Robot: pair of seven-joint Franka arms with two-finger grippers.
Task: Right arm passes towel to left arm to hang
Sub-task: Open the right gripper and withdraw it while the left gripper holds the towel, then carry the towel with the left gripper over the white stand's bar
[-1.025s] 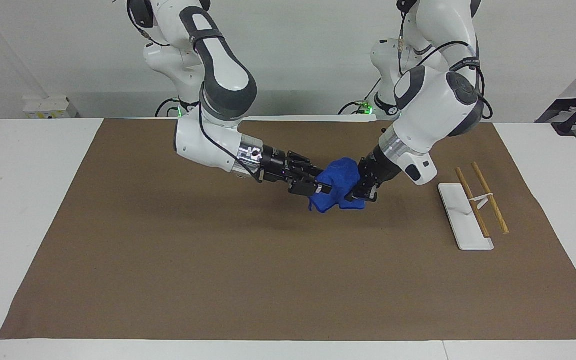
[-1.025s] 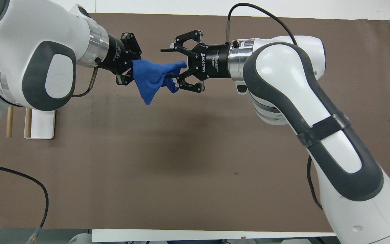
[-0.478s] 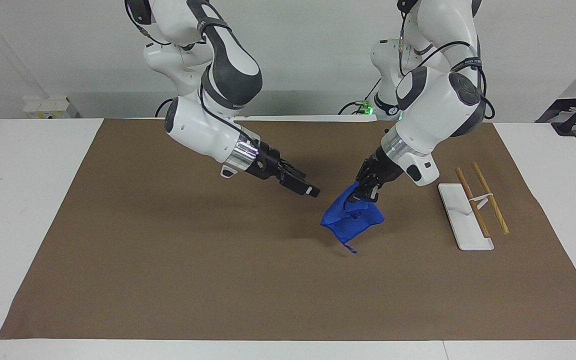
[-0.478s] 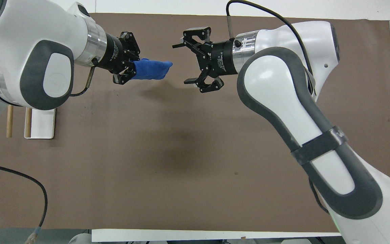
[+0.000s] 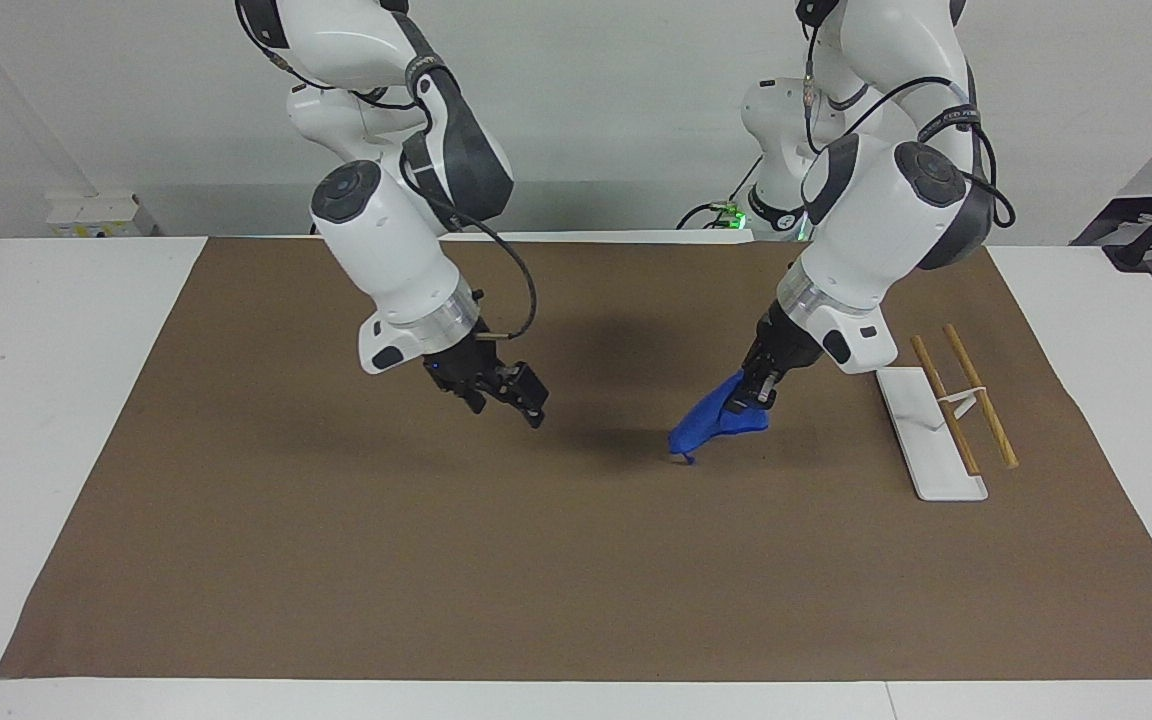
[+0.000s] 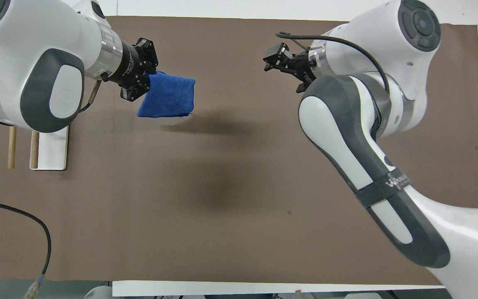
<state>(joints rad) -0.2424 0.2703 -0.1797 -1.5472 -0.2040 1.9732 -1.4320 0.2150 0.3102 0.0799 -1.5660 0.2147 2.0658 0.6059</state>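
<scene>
— Where was the towel (image 5: 714,422) at that moment?

— In the left gripper (image 5: 758,393), pinched tight by one edge. The blue cloth hung from the closed fingertips and drooped over the brown mat (image 5: 576,560), its lowest corner well above the mat. It was up in the air over the stretch of mat beside the rack, toward the left arm's end of the table.

— And from above?

— The overhead view showed the towel (image 6: 167,95) spread as a flat blue patch out from the left gripper (image 6: 142,79), with its shadow on the mat beside it.

— What was the right gripper (image 5: 526,398) doing?

— It held nothing. Its fingers stood wide apart, pointed down at a slant over the middle of the mat, well apart from the towel. In the overhead view the right gripper (image 6: 278,62) was partly tucked under its own arm.

— The rack?

— The white rack base (image 5: 928,432) lay flat on the mat near the left arm's end, with two wooden rods (image 5: 976,395) across a small white bracket. Nothing was on it — the towel hung clear of it, not touching.
</scene>
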